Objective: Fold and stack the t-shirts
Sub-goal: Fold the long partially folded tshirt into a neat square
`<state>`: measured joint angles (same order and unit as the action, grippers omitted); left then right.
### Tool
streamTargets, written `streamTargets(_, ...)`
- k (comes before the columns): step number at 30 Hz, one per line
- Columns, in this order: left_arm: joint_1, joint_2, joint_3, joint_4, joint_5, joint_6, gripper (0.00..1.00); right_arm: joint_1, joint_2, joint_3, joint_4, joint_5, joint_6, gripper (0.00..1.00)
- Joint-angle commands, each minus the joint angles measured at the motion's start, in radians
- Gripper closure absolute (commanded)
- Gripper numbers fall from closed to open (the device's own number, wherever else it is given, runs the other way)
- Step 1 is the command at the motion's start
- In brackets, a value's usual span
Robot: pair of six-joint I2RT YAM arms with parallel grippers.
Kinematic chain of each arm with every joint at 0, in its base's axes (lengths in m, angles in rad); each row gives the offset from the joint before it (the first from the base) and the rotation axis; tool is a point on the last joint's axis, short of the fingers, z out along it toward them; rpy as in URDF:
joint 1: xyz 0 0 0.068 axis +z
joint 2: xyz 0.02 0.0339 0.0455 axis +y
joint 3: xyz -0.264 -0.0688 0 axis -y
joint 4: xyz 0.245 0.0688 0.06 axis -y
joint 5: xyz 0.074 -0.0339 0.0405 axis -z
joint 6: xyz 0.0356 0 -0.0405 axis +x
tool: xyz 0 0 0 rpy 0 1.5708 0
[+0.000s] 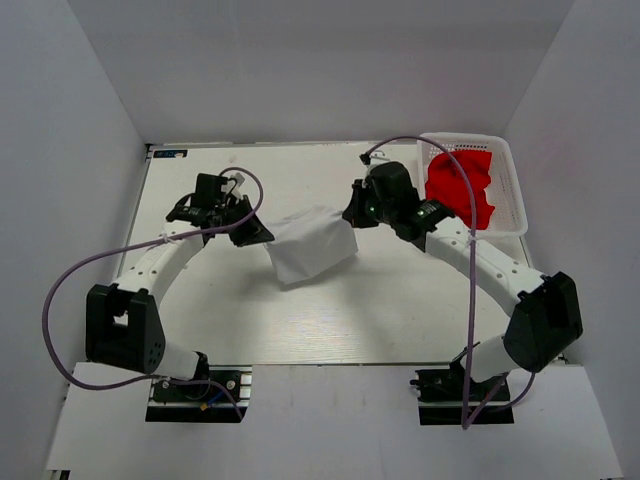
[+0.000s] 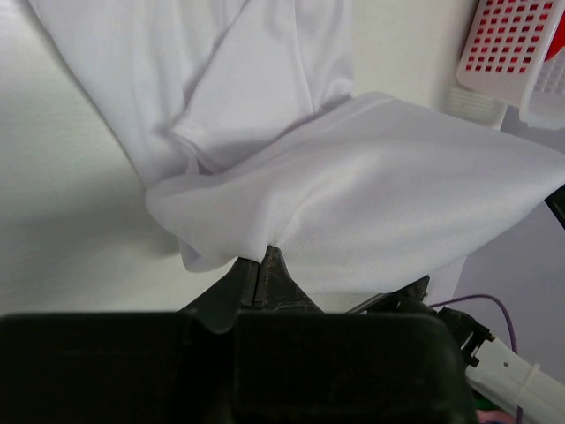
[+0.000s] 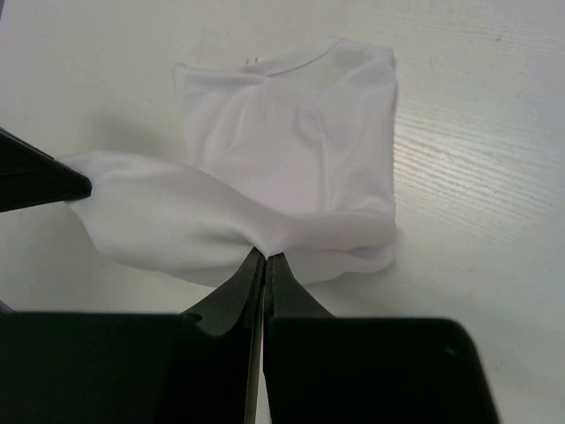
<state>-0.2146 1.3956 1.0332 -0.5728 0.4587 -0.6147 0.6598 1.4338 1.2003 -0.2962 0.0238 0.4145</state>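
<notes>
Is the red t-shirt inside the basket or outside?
Inside. The red t-shirt lies crumpled between the walls of the white basket.

In the left wrist view the white t-shirt (image 2: 353, 194) is cut off above and the red t-shirt (image 2: 505, 40) is screened by the basket (image 2: 512, 88).

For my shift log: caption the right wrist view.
Right gripper pinches the white t-shirt at its near edge; left gripper holds the other end.
</notes>
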Motion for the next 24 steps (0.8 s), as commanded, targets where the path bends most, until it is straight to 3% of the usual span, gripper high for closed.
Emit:
streamTargets(1,0.015,0.054,0.082,0.051,-0.032,0.001,1.00,-0.026,0.049,0.094,0.051,0.030,-0.011,1.00)
streamTargets(12,0.099,0.299,0.248,0.068,-0.029,0.001,1.00,-0.111,0.324,0.323,0.022,-0.088,-0.022,1.00)
streamTargets(20,0.156,0.508,0.404,0.122,-0.025,0.013,0.99,-0.149,0.641,0.588,0.016,-0.137,-0.028,1.00)
streamTargets(23,0.165,0.621,0.488,0.137,0.003,0.013,0.75,-0.161,0.703,0.679,0.025,-0.111,0.006,1.00)
streamTargets(24,0.178,0.661,0.522,0.149,0.003,0.013,0.64,-0.169,0.768,0.708,0.034,-0.105,0.024,0.88)
